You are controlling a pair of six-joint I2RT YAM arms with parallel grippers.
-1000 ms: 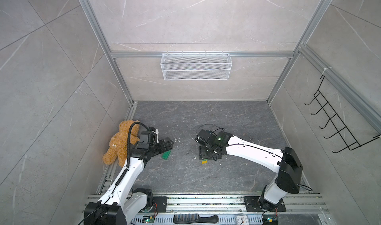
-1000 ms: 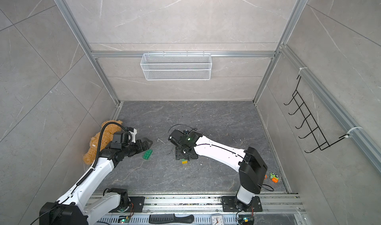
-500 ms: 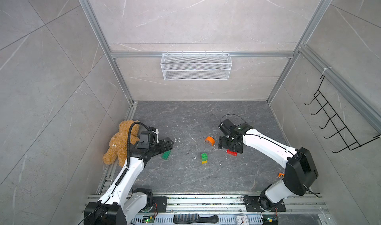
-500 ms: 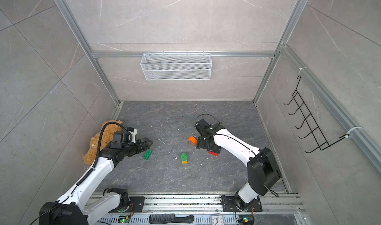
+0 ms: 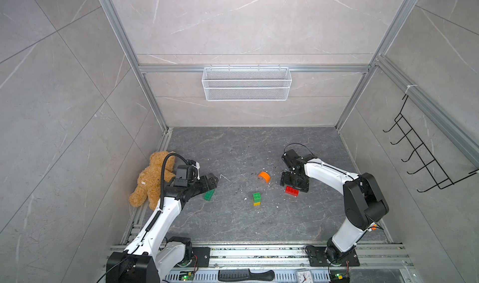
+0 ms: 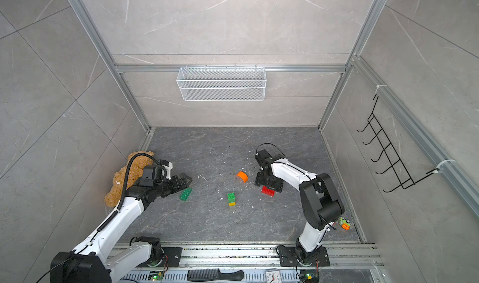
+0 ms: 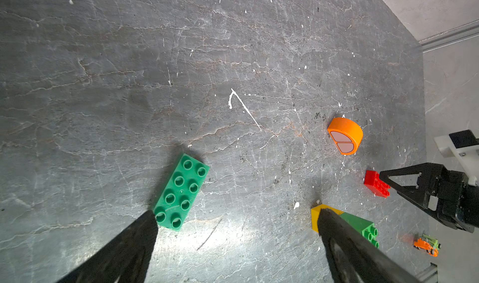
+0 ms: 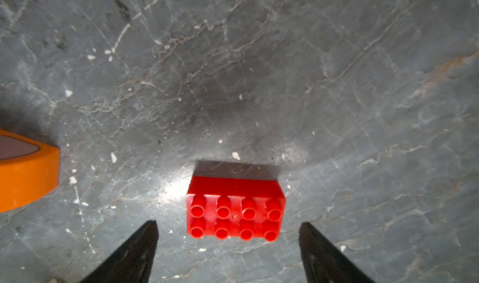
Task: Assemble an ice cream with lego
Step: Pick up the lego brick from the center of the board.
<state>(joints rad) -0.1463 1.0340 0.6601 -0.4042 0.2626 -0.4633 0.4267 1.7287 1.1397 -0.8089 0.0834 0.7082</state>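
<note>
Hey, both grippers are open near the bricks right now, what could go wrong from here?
1. The red brick lies lengthwise between the right gripper's fingers with little room; closing may skid or tilt it.
2. The left gripper is still well above the table, not around the green brick; closing now would grip nothing.
3. The orange cap lies on its side near the right gripper; a nudge might roll it.
</note>
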